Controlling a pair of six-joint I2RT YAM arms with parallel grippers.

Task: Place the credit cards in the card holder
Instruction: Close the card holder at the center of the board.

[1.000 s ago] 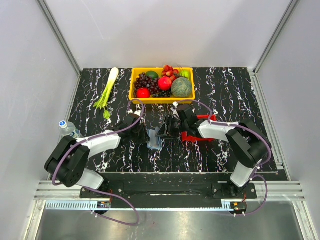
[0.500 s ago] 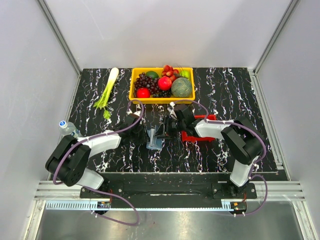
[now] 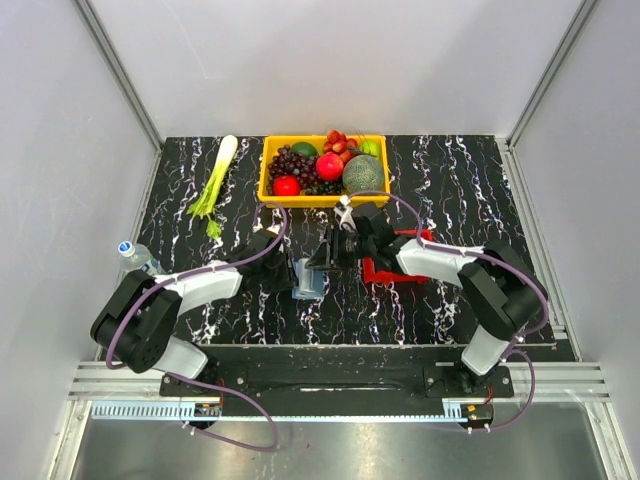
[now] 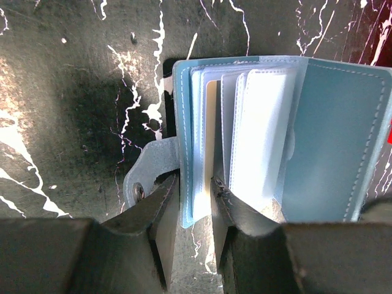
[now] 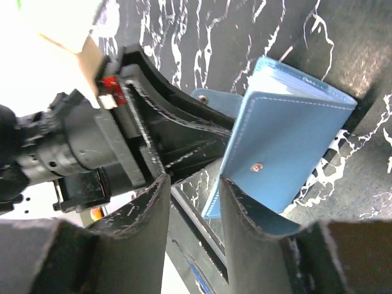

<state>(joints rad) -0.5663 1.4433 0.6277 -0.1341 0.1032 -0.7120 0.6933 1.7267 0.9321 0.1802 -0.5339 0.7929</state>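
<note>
The blue card holder (image 3: pixel 308 284) stands open on the black marbled table. In the left wrist view its pale blue inside (image 4: pixel 331 135) and clear pockets (image 4: pixel 260 128) show, with a tan strip in one pocket. My left gripper (image 4: pixel 195 184) is shut on the holder's left cover and first pockets; from above it (image 3: pixel 290 268) is at the holder's left. My right gripper (image 5: pixel 193 180) is open and empty, its right finger against the edge of the holder's outer cover (image 5: pixel 288 147); from above it (image 3: pixel 325 258) is just over the holder. No loose credit cards show.
A red tray (image 3: pixel 385 272) lies right of the holder, mostly under my right arm. A yellow basket (image 3: pixel 268 170) of fruit stands at the back. A leek (image 3: pixel 215 180) lies at the back left and a water bottle (image 3: pixel 135 255) at the left edge.
My right gripper has shifted slightly up and away over the holder. My left gripper has kept its hold and place.
</note>
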